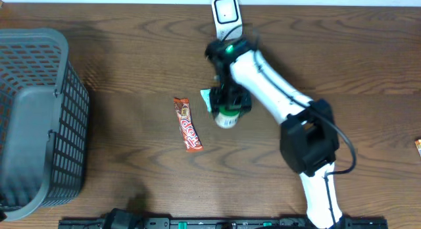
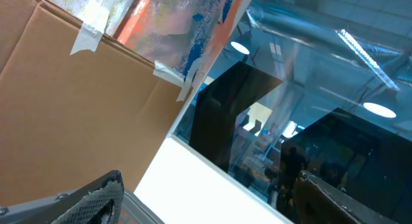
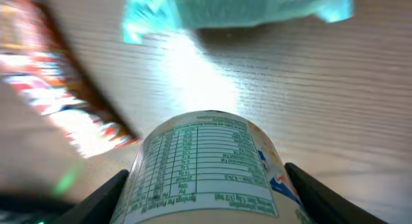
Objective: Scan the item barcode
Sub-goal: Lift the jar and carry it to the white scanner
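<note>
- 1 bottle (image 3: 207, 165), label up, above worktop (image 1: 342, 38) beside teal pkt (image 1: 206, 97); R gripper (image 1: 230, 102) clamped round it.
- L gripper (image 2: 211, 185) spread wide, nothing held.
- 1 candy bar (image 1: 188, 124) near.

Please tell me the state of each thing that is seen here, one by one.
right gripper: shut on the bottle
bottle: gripped at both sides
left gripper: open, empty
candy bar: lying flat, untouched
teal packet: lying flat beside the bottle
basket: upright
scanner: nothing held before it yet
</note>
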### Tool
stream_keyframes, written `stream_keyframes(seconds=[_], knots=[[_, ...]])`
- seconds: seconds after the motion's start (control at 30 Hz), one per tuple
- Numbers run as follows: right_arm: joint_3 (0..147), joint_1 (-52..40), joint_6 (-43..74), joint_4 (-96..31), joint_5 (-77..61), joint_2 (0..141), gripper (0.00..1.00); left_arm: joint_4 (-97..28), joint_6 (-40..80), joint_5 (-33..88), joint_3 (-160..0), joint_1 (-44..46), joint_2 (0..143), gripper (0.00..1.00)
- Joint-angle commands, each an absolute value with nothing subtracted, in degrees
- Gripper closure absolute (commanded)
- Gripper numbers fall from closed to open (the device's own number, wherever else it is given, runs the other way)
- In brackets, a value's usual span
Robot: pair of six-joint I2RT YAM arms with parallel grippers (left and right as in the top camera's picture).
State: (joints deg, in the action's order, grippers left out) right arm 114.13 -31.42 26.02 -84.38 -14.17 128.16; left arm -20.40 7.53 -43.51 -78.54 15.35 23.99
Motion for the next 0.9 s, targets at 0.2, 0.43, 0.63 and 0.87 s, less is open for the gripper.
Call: stream_keyframes(seconds=[0.2, 0.43, 0.63, 0.87], knots=[[119.2, -18.7, 23.5, -86.9, -35.1, 127.5, 0.45, -19.4, 7.8, -44.0, -77.3, 15.0, 23.5, 0.15], [119.2, -13.9, 21.1, -93.1, -35.1, 127.5, 0.45, -19.4, 7.8, -44.0, -77.3, 15.0, 23.5, 0.15], [119.2, -12.8, 17.0, -97.0, -37.0, 127.5, 0.46, -19.4, 7.9, -44.0, -77.2, 15.0, 23.4, 0.15], [119.2, -12.8, 16.6, -97.1, -37.6, 127.5, 0.51, -19.4, 7.9, -44.0, -77.2, 15.0, 23.5, 0.15]])
